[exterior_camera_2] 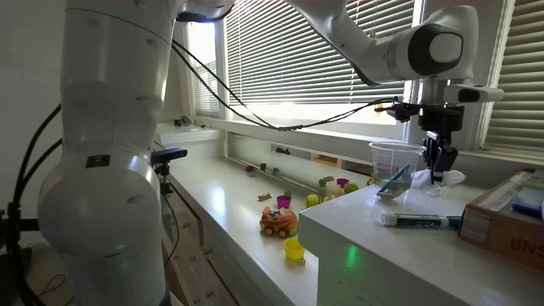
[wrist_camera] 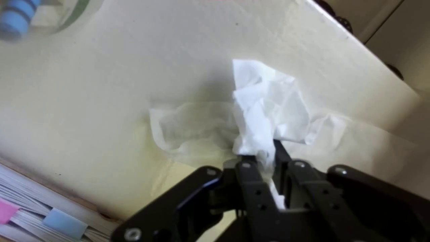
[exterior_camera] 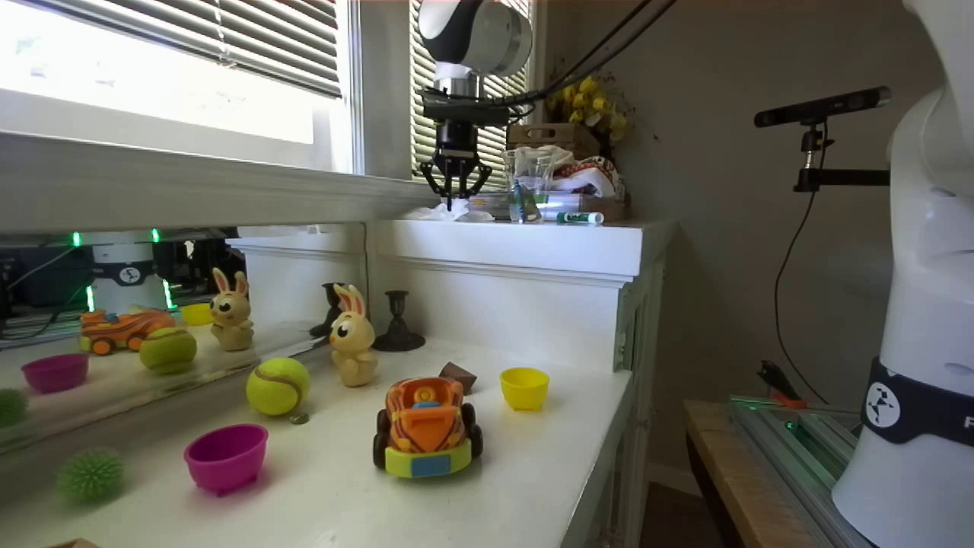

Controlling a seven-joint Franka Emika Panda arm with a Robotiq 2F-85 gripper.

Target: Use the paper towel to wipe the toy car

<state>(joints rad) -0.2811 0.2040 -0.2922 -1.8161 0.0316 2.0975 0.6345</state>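
The hand (wrist_camera: 263, 156) is clamped on the towel (wrist_camera: 270, 104) at the ledge (exterior_camera_2: 344, 214); this seems the pickup step. Next, likely, lift and carry down to the car (exterior_camera: 428, 434) on the desk (exterior_camera: 525, 476).

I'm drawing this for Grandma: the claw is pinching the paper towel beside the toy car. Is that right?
Almost: the claw is pinching the paper towel at the high ledge, by the clear cup, not beside the toy car. Both exterior views show where.
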